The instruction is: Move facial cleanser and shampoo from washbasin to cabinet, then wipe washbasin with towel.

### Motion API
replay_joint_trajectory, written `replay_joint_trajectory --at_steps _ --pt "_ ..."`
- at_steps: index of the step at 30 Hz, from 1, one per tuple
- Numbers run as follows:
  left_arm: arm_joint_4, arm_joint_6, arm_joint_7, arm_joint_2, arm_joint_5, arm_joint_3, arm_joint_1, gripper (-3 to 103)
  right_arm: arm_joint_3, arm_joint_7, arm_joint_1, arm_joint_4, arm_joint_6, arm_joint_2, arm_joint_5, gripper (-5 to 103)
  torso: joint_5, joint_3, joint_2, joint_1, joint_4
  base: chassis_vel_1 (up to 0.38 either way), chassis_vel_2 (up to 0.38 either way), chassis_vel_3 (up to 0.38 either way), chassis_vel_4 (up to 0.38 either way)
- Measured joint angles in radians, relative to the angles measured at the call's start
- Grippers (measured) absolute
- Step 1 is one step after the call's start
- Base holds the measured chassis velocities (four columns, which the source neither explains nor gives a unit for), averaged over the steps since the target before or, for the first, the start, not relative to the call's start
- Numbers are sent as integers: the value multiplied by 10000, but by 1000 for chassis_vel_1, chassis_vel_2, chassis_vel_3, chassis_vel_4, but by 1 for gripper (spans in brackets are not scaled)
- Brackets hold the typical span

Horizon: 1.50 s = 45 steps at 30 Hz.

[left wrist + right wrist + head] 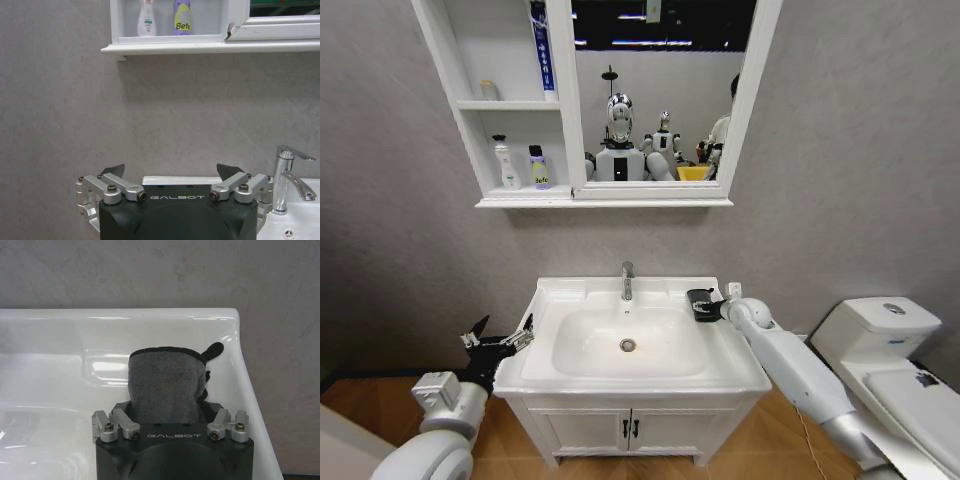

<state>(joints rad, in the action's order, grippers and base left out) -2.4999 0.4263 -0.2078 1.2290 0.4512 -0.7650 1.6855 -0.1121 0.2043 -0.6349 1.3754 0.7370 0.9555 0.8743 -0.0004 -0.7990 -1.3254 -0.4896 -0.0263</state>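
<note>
Pinching the towel (167, 385), the right pincer (172, 427) sits on the washbasin (550, 300) rim; the left pincer (170, 175), spread, hovers beside its other edge.

The towel (701, 303) is pinched between the right jaws at the back right corner of the washbasin (545, 345). The tap (627, 281) is standing left of those jaws. The left jaws (498, 338) are hanging just off the washbasin's left edge. Two bottles (521, 166) are sitting in the cabinet (510, 104) above them.
</note>
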Motion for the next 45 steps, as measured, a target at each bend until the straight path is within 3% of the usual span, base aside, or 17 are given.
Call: replay_joint_trajectory --at_steps 1,11,14,16,17,19,20,27,31,45 --pt "0 0 0 0 0 0 0 100 0 0 0 0 0 0 0 78 0 0 0 0 0 0 0 0 0" --pt "0 0 0 0 0 0 0 100 -30 92 -80 27 -16 48 -20 38 0 0 0 0 1 0 0 0 0" --pt "-1 -1 0 0 0 0 0 100 -76 678 -256 560 -12 6 407 28 3 0 1 -1 1 0 0 0 0" --pt "0 0 1 0 0 0 0 100 -110 1528 -499 1279 -11 -75 813 17 1 0 0 0 1 0 0 0 0" --pt "0 0 1 0 0 0 0 100 -110 1528 -499 1279 -11 -75 813 17 1 0 0 0 1 0 0 0 0" --pt "0 0 1 -1 0 1 0 100 -91 2440 -758 2158 -12 -162 1296 8 1 0 0 -1 1 0 0 0 0" --pt "0 0 1 -1 0 1 0 100 -91 2440 -758 2158 -12 -162 1296 8 1 0 0 -1 1 0 0 0 0" --pt "0 0 1 0 0 1 0 100 404 4802 -1493 4444 -14 -202 2963 5 -1 1 0 1 1 0 0 0 0" --pt "0 0 1 0 0 1 0 100 669 5634 -1757 4846 -16 -79 3576 5 0 1 0 1 2 0 0 0 0" --pt "0 0 1 0 0 1 0 100 803 6002 -2536 4286 -17 355 3154 5 0 1 0 1 1 0 0 0 0"
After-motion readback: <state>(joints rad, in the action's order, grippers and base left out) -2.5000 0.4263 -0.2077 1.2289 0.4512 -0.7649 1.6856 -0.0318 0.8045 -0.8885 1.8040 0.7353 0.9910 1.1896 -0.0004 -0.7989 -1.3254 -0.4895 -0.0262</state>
